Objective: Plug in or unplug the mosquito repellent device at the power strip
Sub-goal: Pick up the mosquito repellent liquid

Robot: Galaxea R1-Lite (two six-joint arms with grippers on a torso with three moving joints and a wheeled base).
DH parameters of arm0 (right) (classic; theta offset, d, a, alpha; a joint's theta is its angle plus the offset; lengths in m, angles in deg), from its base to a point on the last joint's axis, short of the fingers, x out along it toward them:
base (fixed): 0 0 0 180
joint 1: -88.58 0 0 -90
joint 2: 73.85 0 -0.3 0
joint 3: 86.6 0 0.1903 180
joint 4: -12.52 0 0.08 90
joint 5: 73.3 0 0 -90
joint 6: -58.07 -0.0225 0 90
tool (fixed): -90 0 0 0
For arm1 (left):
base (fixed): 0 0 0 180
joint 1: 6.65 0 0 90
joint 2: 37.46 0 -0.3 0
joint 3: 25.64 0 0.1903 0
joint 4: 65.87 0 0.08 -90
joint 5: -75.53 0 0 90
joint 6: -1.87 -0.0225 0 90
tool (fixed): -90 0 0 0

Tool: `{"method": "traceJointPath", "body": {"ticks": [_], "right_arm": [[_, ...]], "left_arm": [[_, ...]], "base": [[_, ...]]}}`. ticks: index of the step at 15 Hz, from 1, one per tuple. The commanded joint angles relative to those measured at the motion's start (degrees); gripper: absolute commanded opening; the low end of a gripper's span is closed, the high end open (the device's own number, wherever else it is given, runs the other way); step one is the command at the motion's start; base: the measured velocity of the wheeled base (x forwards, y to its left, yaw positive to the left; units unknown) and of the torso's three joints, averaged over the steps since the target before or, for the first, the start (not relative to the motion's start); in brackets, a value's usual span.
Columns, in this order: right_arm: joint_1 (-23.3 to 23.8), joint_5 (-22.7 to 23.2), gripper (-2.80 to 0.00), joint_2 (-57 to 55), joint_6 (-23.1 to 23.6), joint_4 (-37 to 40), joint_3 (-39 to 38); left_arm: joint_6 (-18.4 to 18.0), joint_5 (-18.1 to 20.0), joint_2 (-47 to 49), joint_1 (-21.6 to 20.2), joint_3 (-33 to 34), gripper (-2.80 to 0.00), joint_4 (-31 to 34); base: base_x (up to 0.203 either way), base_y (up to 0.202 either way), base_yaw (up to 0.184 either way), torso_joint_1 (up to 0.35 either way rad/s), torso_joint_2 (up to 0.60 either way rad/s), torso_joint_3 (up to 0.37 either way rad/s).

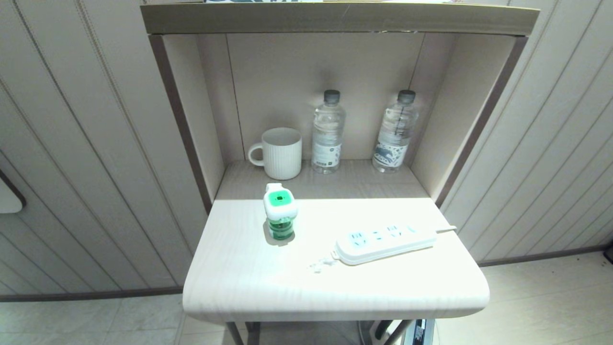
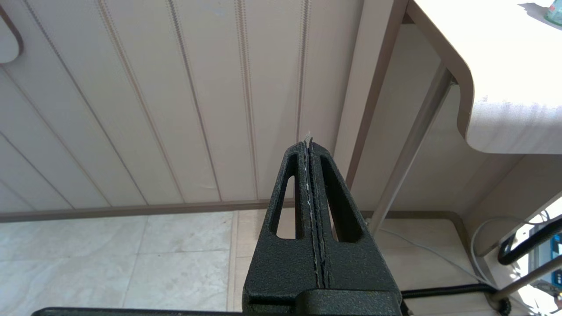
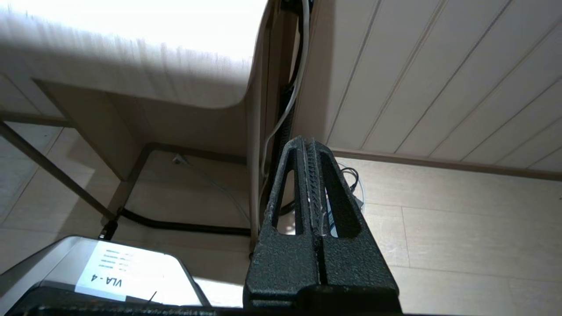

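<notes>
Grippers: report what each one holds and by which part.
Nothing is held. The left gripper and right gripper are both shut on nothing, below the table edge. The mosquito repellent device stands untouched.

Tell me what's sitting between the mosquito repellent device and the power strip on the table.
Nothing: the head view shows bare tabletop between the mosquito repellent device and the power strip.

The left gripper (image 2: 310, 142) is black with a rough, grainy finish. Its two fingers taper to a narrow tip, and each has a long slot cut through it. A thin pale line runs down the seam where the jaws meet. The right gripper (image 3: 310, 142) has the same black textured build and slotted fingers, with ridged pads along the seam. Behind its jaws sits a grey body panel bearing a white label (image 3: 115, 273) printed "VLA-4".
</notes>
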Motion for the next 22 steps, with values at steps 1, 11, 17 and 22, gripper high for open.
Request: {"method": "traceJointPath", "body": {"ticks": [1,11,17,22], "right_arm": [[0.4,-0.7,-2.80,8.7,-0.3,1.2,-0.5],[0.5,-7.0,-2.80,15.3,-6.3,9.7,-0.6],[0.5,-7.1,-2.80,15.2,-7.6,9.7,-0.6],[0.4,-7.0,-2.80,15.3,-7.4,9.7,-0.6]], "left_arm": [[0.0,0.0,0.1,0.0,0.0,-2.80,0.0],[0.0,0.0,0.1,0.0,0.1,-2.80,0.0],[0.0,0.0,0.1,0.0,0.0,-2.80,0.0],[0.0,0.0,0.1,0.0,-0.1,-2.80,0.0]], "base": [[0.000,0.000,0.000,0.000,0.00,0.000],[0.000,0.000,0.000,0.000,0.00,0.000],[0.000,0.000,0.000,0.000,0.00,0.000],[0.000,0.000,0.000,0.000,0.00,0.000]]}}
